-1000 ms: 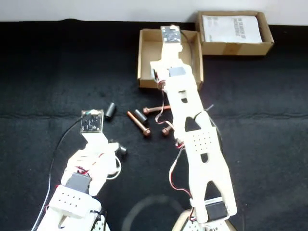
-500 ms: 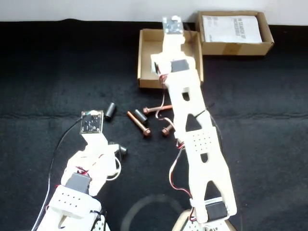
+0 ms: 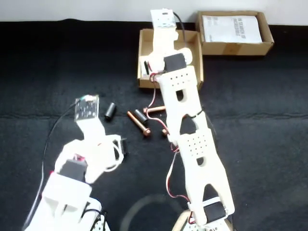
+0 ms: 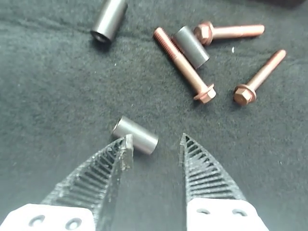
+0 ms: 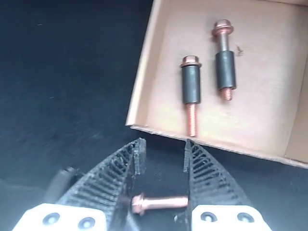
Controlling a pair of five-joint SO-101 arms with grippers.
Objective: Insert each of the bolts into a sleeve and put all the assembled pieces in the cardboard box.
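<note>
My left gripper point(image 4: 155, 142) stands open low over the black cloth, and a dark sleeve point(image 4: 135, 136) lies just in front of one fingertip. Farther off lie two more sleeves point(image 4: 109, 20) point(image 4: 191, 46) and three copper bolts point(image 4: 185, 65) point(image 4: 230, 32) point(image 4: 260, 77). My right gripper point(image 5: 163, 147) hangs open and empty above the near wall of the cardboard box point(image 5: 144, 82). Two bolts with sleeves on them point(image 5: 190, 94) point(image 5: 224, 60) lie inside the box. Below the right gripper lies a loose bolt point(image 5: 159, 202).
In the high view a second cardboard box point(image 3: 234, 45) holding a white sheet stands to the right of the task box point(image 3: 143, 57). The loose bolts and sleeves lie in a cluster point(image 3: 141, 116) between the arms. Black cloth covers the table.
The right arm's wrist has swung back and leftward over the box. The left arm has risen a little, and its gripper has opened.
</note>
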